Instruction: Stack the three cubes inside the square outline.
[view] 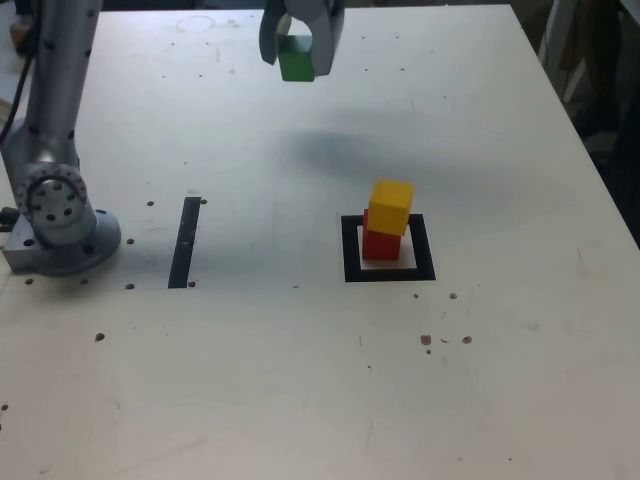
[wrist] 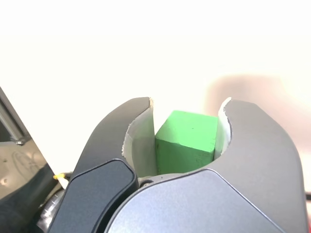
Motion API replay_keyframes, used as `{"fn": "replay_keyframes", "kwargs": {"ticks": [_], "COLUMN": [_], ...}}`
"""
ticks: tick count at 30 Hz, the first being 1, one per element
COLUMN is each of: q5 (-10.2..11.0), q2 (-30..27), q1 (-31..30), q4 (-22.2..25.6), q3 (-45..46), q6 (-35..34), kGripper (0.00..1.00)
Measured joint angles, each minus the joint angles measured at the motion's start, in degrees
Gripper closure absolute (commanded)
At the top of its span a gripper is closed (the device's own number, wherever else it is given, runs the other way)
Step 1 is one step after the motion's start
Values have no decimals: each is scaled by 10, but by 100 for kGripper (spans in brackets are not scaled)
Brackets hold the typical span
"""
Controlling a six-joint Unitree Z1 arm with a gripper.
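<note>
My gripper [view: 297,48] hangs high at the top of the exterior view, shut on the green cube [view: 297,59]. The wrist view shows that green cube [wrist: 187,141] clamped between the two grey fingers [wrist: 114,145], with the gripper [wrist: 187,119] well above the pale table. Down on the table, toward the exterior view's right, the yellow cube [view: 390,206] sits on the red cube [view: 381,243], slightly twisted. That pair stands inside the black square outline [view: 351,250]. The gripper is up and to the exterior view's left of the stack, well apart from it.
The arm's grey base [view: 60,215] stands at the exterior view's left. A narrow black strip [view: 184,241] lies on the pale table [view: 300,380] between the base and the outline. Dark clutter lines the table's right edge.
</note>
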Motion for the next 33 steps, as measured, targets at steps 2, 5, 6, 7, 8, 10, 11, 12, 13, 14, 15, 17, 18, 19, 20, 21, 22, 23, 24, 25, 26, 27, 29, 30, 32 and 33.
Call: {"fn": "replay_keyframes", "kwargs": {"ticks": [2, 5, 6, 7, 8, 10, 11, 12, 13, 14, 15, 17, 18, 19, 20, 21, 22, 23, 24, 25, 26, 27, 29, 30, 32, 33], "q5": [-9, -18, -19, -20, -20, -21, -21, -21, -21, -21, -21, -21, -21, -21, -21, -22, -23, -24, -25, -26, -26, -27, -27, -28, -30, -31], "q2": [-9, -22, -26, -29, -33, -38, -40, -41, -42, -42, -42, -42, -42, -42, -42, -42, -42, -42, -42, -42, -42, -41, -36, -32, -22, -17], "q1": [-26, -63, -74, -85, -98, -120, -131, -142, -153, -163, -173, -193, -201, -206, -211, -218, -229, -242, -252, -262, -272, -285, -300, -307, -323, -329], "q4": [3, 13, 16, 19, 21, 25, 26, 27, 28, 29, 29, 29, 29, 29, 30, 30, 31, 31, 32, 32, 32, 32, 32, 32, 32, 32], "q3": [1, 1, 1, 1, 1, 2, 3, 5, 7, 9, 12, 15, 16, 16, 16, 16, 16, 16, 15, 15, 13, 11, 6, 1, -11, -17], "q6": [-16, -41, -50, -57, -65, -79, -86, -93, -100, -106, -111, -122, -126, -128, -132, -139, -144, -150, -155, -160, -168, -176, -184, -187, -193, -195], "kGripper": [70, 70, 70, 70, 70, 70, 70, 70, 70, 70, 70, 70, 70, 70, 70, 70, 70, 70, 70, 70, 70, 70, 70, 70, 70, 70]}}
